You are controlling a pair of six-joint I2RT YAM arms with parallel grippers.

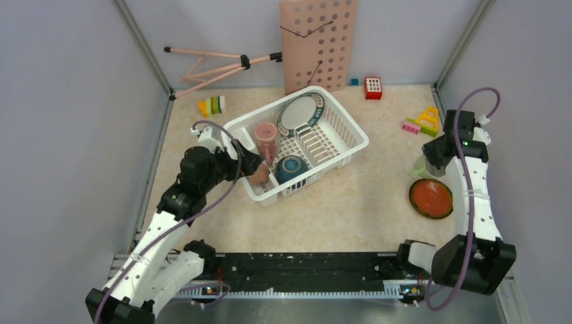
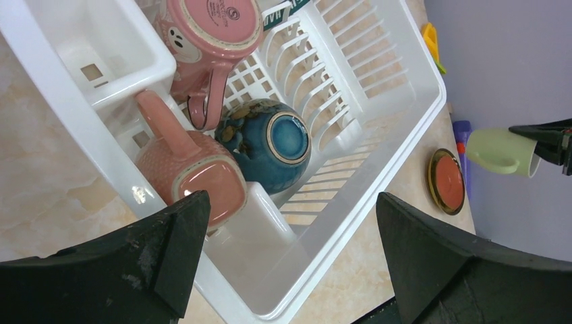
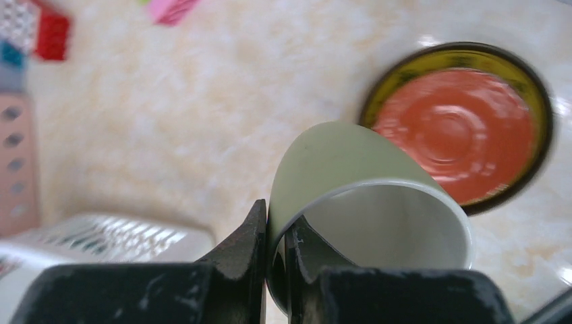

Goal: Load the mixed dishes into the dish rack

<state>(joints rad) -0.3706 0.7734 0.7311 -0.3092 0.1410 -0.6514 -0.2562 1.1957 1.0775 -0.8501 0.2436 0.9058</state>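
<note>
Right jaws clenched on green mug rim; left jaws released over dish rack.
Mug tipped, seemingly off bench beside orange plate, wall pinched inside/outside, prob. secure for carry. Rack holds pink cups & blue bowl, inverted to drain, plus lg plate at far end.

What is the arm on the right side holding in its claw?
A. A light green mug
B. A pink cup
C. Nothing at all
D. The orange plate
A: in the right wrist view, the right gripper pinches the rim of the light green mug, one finger inside and one outside, while the orange plate lies ungripped on the table.
</note>
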